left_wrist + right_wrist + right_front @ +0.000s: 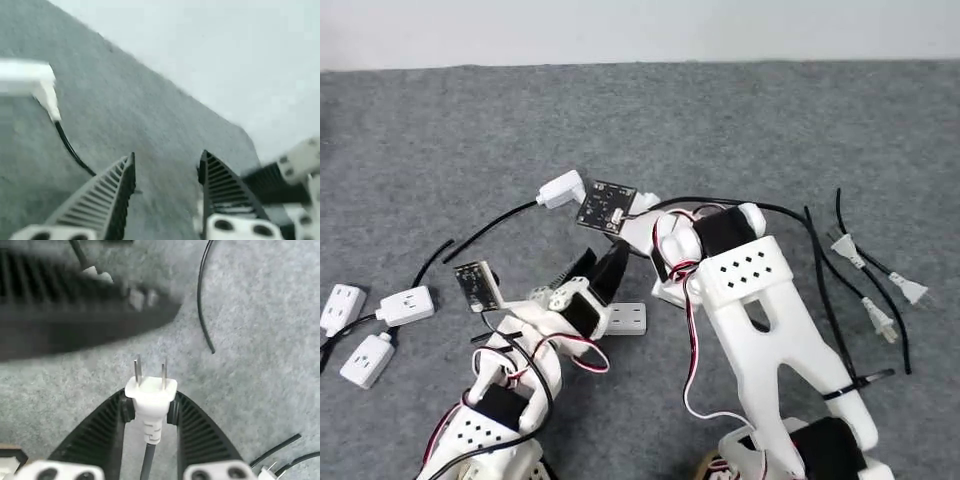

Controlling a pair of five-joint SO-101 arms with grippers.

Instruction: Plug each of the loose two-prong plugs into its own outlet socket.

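Right gripper [150, 404] clamps plug [150, 390] (cord [146, 461] cut off).

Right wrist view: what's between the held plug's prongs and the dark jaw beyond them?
Bare grey carpet, as the right wrist view shows. The plug is clamped in the right gripper, prongs toward that jaw.

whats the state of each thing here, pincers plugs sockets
left pincer: open, empty
right pincer: shut on plug
plug: held, prongs bare, not in a socket
loose plugs: lying unplugged on the mat
socket by the left pincer: lying flat, slots empty
sockets at the left: nothing plugged in
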